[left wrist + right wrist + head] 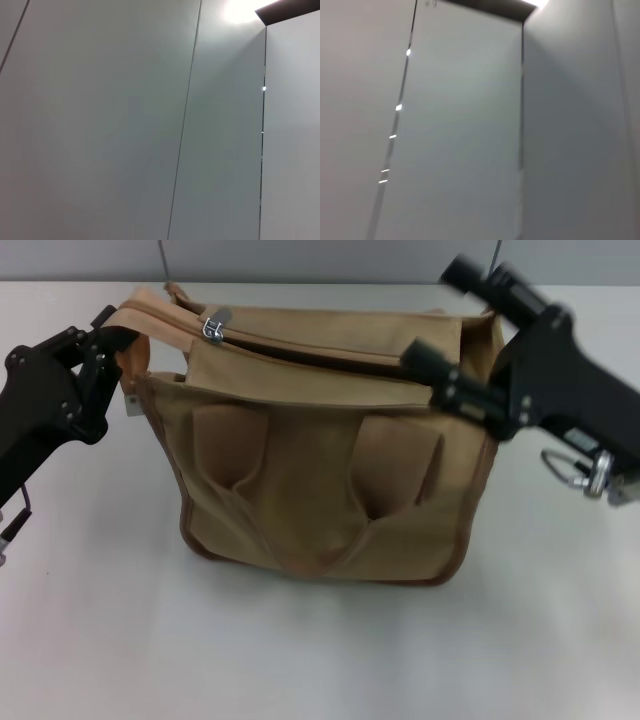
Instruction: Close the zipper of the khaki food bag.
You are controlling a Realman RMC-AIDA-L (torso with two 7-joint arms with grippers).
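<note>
Counter (100,640) bare and pale at 6 o'clock; the khaki food bag (320,490) stands upright at centre, front face with two patch reinforcements and a loop handle (300,510) hanging flat against it, brown piping around the base. Left claw (112,350) at 10 o'clock, fingers pinched together on the bag's left top corner strap, apparently anchoring that end. Right claw (450,380) at 2 o'clock, lying over the right end of the top panel; its fingers are apart. Farther back, the zipper (330,345) runs along the top panel and gapes dark for most of its length; silver pull tab (213,325) sits near the left end at 11 o'clock. Judgement: step in hand is bracing the bag; closing not yet begun. Next move calls for a claw to pinch the small tab and draw it toward 2 o'clock while the other end is held taut. Wrist views show only blank wall panels.
</note>
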